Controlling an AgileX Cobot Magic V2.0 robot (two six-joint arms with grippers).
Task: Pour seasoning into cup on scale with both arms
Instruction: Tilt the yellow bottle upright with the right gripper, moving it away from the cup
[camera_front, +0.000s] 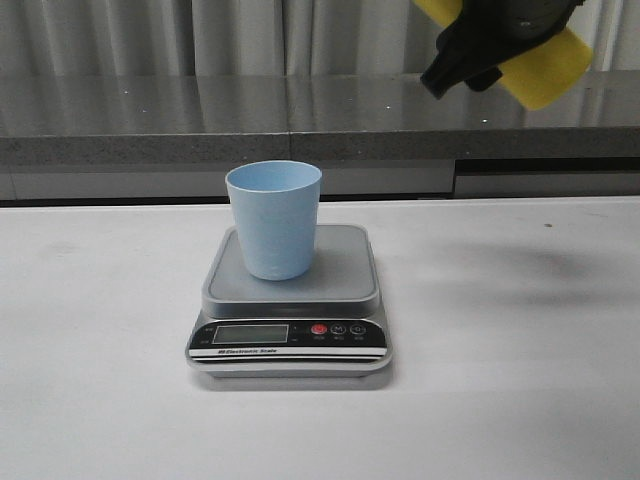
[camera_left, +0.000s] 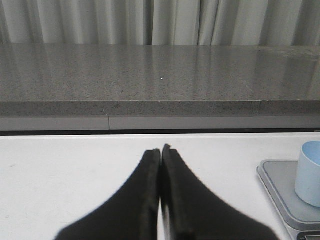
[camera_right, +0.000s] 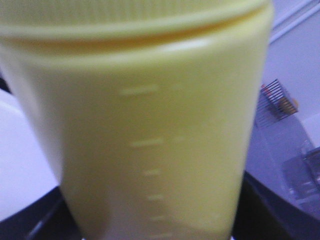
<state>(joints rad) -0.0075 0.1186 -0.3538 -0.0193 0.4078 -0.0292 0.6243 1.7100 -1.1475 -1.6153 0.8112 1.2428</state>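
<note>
The pale blue cup (camera_front: 273, 218) stands upright on the silver-grey scale (camera_front: 290, 300) in the middle of the white table. It also shows at the edge of the left wrist view (camera_left: 310, 172), on the scale (camera_left: 280, 192). My right gripper (camera_front: 478, 50) is shut on the yellow seasoning bottle (camera_front: 545, 65) and holds it tilted high at the upper right, well above and right of the cup. The bottle (camera_right: 145, 130) fills the right wrist view; its nozzle and cap are out of view. My left gripper (camera_left: 161, 152) is shut and empty, high over the table left of the scale.
A grey stone-like counter ledge (camera_front: 200, 120) runs along the back of the table, with pale curtains (camera_front: 150, 35) behind it. The scale's black panel with display (camera_front: 250, 334) and red button (camera_front: 319, 329) faces the front.
</note>
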